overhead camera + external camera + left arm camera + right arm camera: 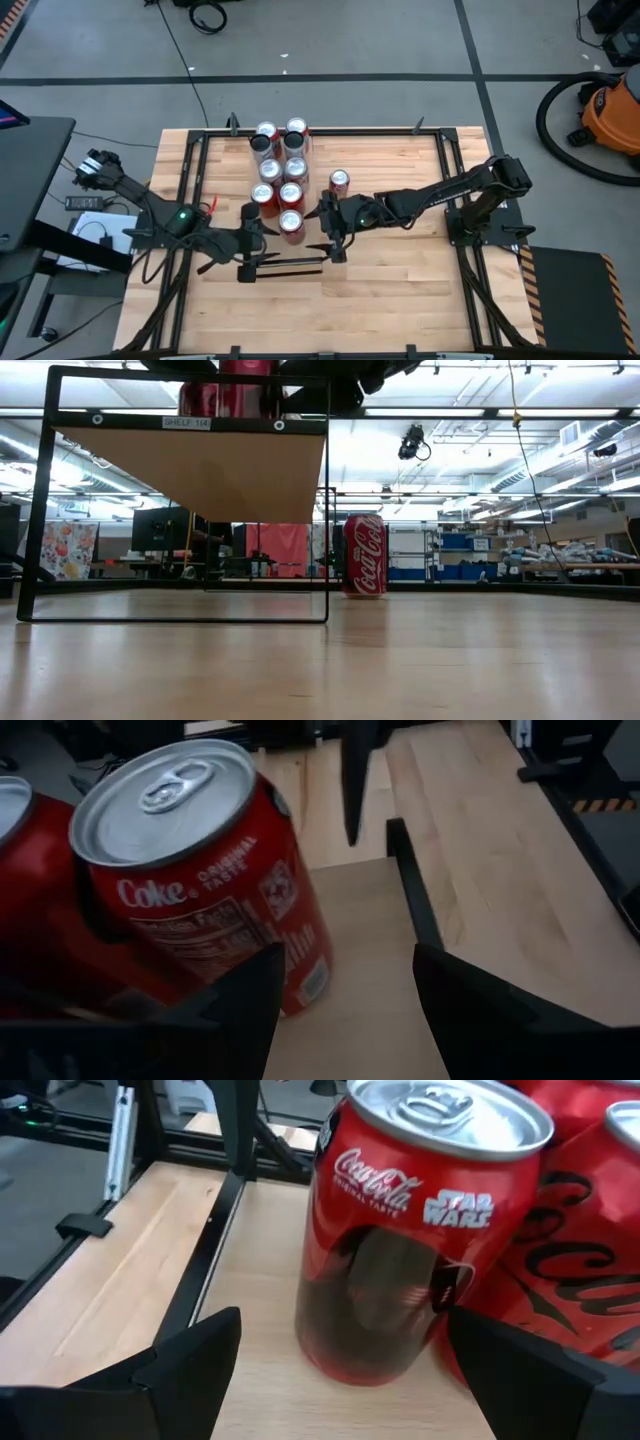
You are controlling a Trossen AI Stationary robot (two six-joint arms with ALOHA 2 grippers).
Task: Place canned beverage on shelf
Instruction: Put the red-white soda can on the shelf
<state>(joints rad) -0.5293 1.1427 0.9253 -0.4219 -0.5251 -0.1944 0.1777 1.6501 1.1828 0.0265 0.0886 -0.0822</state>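
The shelf [300,250] is a pale board in a black frame, and several red cans stand on it in two rows. The nearest can [291,222] stands alone at the row's near end. My right gripper [345,1335] is open and comes from the table's right, with one finger on each side of this can [420,1230], apart from it. My left gripper [345,1010] is open at the shelf's left side, and the same can [200,870] stands just beside one finger. One more can [339,181] stands on the tabletop to the right of the shelf.
The shelf's black frame [328,500] rises from the tabletop, and its board sits raised above the table. The two grippers face each other across the shelf's near end. A black rail frame [455,170] runs around the tabletop. Bare wood lies near the front edge.
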